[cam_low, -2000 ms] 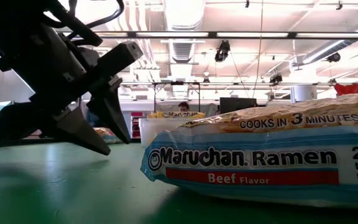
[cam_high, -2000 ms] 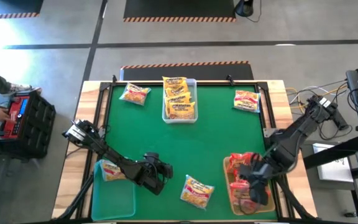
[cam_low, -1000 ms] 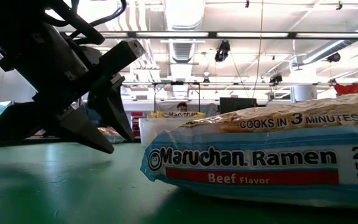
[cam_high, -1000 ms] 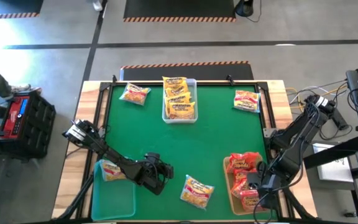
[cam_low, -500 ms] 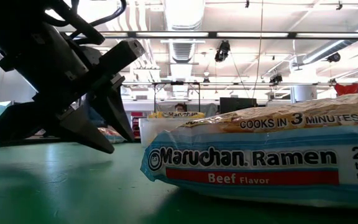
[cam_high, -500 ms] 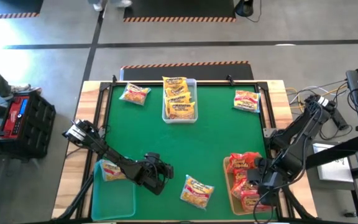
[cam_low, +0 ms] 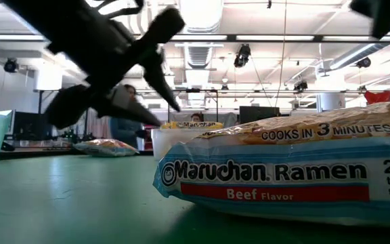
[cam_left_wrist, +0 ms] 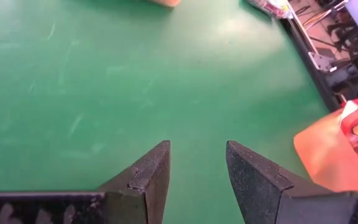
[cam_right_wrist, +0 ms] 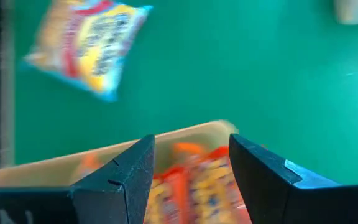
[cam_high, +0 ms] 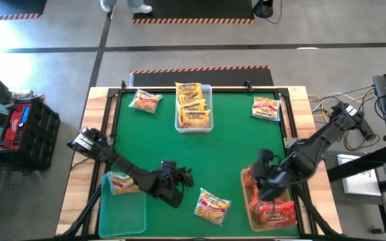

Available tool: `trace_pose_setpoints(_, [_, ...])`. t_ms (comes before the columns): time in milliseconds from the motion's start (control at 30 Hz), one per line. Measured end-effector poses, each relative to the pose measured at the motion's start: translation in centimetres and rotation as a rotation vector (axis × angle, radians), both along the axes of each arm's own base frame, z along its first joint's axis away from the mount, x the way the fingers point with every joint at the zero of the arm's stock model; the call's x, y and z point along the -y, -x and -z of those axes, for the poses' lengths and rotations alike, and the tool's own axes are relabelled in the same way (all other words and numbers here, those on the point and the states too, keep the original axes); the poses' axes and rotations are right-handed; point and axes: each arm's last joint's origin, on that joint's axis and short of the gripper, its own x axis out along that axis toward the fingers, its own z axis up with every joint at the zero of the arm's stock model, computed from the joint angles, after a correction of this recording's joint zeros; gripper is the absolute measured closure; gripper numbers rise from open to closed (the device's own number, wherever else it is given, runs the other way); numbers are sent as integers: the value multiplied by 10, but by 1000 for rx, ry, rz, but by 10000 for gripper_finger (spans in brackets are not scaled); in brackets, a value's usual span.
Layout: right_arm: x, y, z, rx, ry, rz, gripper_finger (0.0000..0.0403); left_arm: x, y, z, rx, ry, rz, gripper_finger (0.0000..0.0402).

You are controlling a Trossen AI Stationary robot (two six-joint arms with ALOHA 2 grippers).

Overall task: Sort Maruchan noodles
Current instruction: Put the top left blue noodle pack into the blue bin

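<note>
From above, the left hand (cam_high: 181, 179) hovered beside the Beef ramen packet (cam_high: 212, 205), and the right hand (cam_high: 263, 175) partly hid the red packets (cam_high: 271, 211) in the orange bin (cam_high: 244, 201). Low view: that packet was cut off. Wrist views: both hands stood open, empty.

Open right claw (cam_right_wrist: 191, 163) above red packets (cam_right_wrist: 194, 177)

clear bin (cam_high: 209, 107) far centre | teal bin (cam_high: 122, 213) near-left | orange bin (cam_high: 245, 201) near-right
</note>
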Motion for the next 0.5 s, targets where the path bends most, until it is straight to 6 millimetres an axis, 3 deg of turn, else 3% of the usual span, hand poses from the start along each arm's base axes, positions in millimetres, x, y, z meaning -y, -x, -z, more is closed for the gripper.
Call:
trace_pose_setpoints(267, [43,-22,13,-53,114,50,209,-29,-23,-25,-85,23,-64,261])
trace_pose_setpoints(500, [83,-36,26,-90,186,83,209,-70,-28,-43,-323,17,-135,261])
